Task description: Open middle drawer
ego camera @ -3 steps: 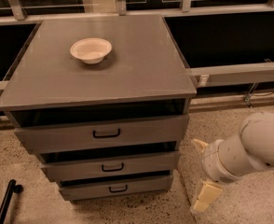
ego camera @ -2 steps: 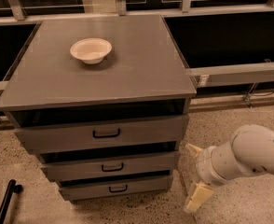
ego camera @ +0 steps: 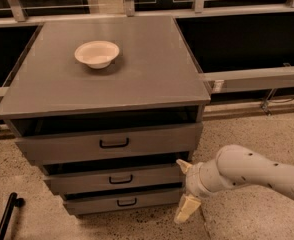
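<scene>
A: Grey flat-fronted middle drawer?
B: Between the other two fronts; small black bar handle horizontal, left of cream two-finger gripper; jaws spread, empty, one above the other, at drawer's right end; leftward reach judged necessary.

A grey metal cabinet fills the left and centre of the frame, with a shallow white bowl on its flat grey surface. The grey flat-fronted middle drawer with a small black bar handle sits low centre. Just beside its right end, the white arm's gripper hangs with cream fingers spread apart.
</scene>
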{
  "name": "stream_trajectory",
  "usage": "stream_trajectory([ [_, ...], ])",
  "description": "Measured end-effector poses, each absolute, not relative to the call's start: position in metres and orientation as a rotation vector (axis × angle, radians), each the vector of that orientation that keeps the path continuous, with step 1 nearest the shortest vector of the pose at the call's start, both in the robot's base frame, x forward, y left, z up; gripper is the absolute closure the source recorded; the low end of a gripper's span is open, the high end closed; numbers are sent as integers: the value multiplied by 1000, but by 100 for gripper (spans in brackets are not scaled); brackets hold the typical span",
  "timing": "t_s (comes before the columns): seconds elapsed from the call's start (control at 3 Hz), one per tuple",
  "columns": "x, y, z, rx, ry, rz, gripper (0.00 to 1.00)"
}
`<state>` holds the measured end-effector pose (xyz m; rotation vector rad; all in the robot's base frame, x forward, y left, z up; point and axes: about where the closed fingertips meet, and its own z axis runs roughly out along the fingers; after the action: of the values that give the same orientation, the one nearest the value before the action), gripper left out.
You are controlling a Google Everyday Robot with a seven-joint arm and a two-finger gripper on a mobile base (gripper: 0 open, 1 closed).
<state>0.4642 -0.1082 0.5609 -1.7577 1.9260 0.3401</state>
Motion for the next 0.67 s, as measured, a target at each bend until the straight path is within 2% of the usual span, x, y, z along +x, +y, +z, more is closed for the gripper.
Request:
stream_trajectory([
  [0.67,462,-110,560,-1770,1936,317,0],
])
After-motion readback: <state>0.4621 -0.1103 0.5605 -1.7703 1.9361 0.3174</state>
